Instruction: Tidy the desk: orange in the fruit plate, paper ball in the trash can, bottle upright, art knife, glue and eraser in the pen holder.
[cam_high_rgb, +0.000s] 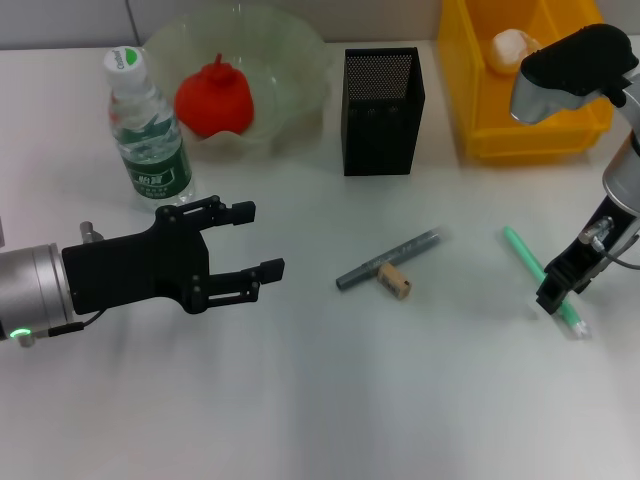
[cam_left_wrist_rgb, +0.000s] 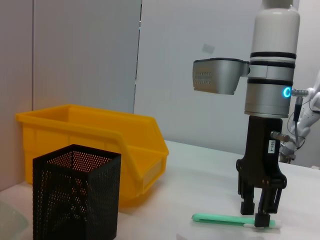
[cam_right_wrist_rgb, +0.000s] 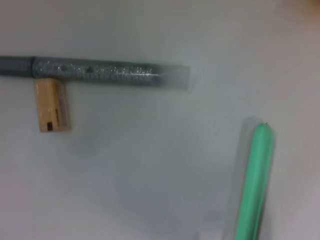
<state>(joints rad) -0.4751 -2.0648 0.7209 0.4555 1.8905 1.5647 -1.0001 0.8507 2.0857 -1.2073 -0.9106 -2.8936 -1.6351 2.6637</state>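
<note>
The orange (cam_high_rgb: 213, 98) lies in the pale-green fruit plate (cam_high_rgb: 297, 62) at the back. Left of it the bottle (cam_high_rgb: 148, 130) stands upright. The paper ball (cam_high_rgb: 513, 47) rests inside the yellow trash can (cam_high_rgb: 470, 110). Between them stands the black mesh pen holder (cam_high_rgb: 383, 112), (cam_left_wrist_rgb: 75, 195). A grey stick (cam_high_rgb: 392, 257), (cam_right_wrist_rgb: 100, 72) touches the tan eraser (cam_high_rgb: 394, 281), (cam_right_wrist_rgb: 52, 105) mid-table. I cannot tell which stick is the art knife and which the glue. My right gripper (cam_high_rgb: 558, 290), (cam_left_wrist_rgb: 260, 217) is open, low over the green stick (cam_high_rgb: 525, 255), (cam_left_wrist_rgb: 215, 218), (cam_right_wrist_rgb: 255, 175). My left gripper (cam_high_rgb: 265, 240) hovers open, empty, in front of the bottle.
The white table (cam_high_rgb: 330, 400) stretches bare toward its front edge. The right arm's silver wrist camera hangs over the trash can's right side.
</note>
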